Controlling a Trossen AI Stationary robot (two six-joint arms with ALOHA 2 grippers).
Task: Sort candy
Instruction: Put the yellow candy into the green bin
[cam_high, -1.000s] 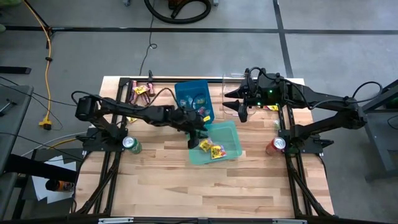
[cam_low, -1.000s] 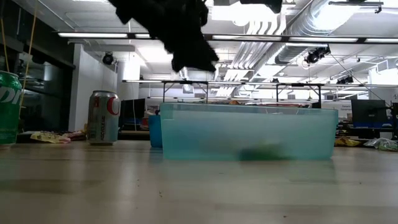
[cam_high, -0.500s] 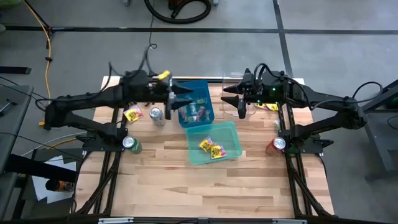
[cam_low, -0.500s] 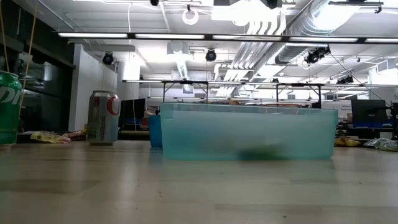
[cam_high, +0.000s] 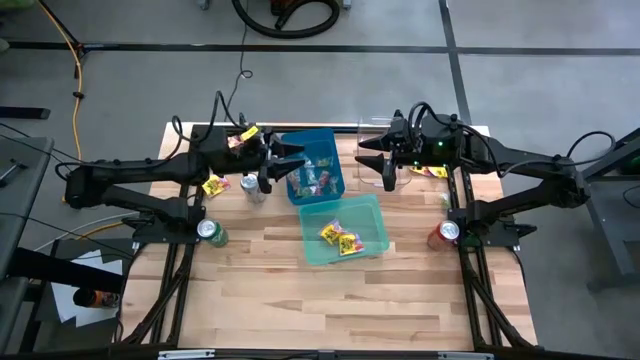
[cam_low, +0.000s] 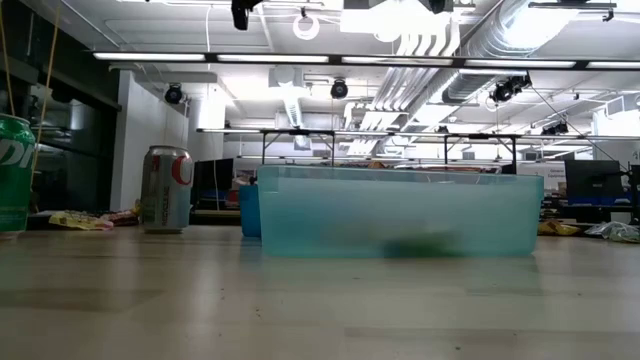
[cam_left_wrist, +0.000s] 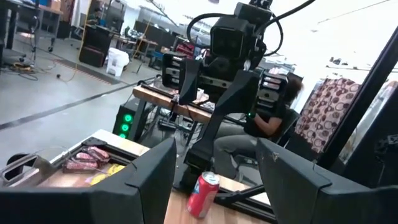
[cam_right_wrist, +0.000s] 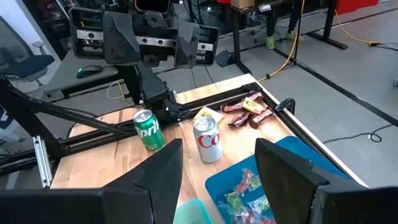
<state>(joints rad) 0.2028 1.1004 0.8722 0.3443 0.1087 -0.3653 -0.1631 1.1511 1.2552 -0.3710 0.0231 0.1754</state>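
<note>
Teal bin (cam_high: 345, 228): nearest on the counter (cam_high: 300, 300), just past centre; yellow packets (cam_high: 340, 238) lying inside; in the low view a translucent wall (cam_low: 400, 212) across the middle.
Green can (cam_high: 210, 232): at 9 o'clock of the teal bin, by the left arm's base.
Red can (cam_high: 445, 233): at 3 o'clock of the teal bin, by the right arm's base.
Blue bin (cam_high: 312, 165): at 12 o'clock of the teal bin, touching it; mixed small candy (cam_high: 312, 180) inside.
Silver can (cam_high: 251, 186): at 9 o'clock of the blue bin, upright.
Left pincer (cam_high: 290, 160): raised at the blue bin's 9 o'clock edge, fingers apart, nothing between them.
Right pincer (cam_high: 372, 160): raised at 3 o'clock of the blue bin, fingers apart, nothing held.
Loose yellow packet (cam_high: 213, 184): at 9 o'clock of the silver can.
Maroon wrappers (cam_right_wrist: 249, 112): far left corner of the counter, in a small cluster.
More candy (cam_high: 432, 172): far right edge, under the right arm.
</note>
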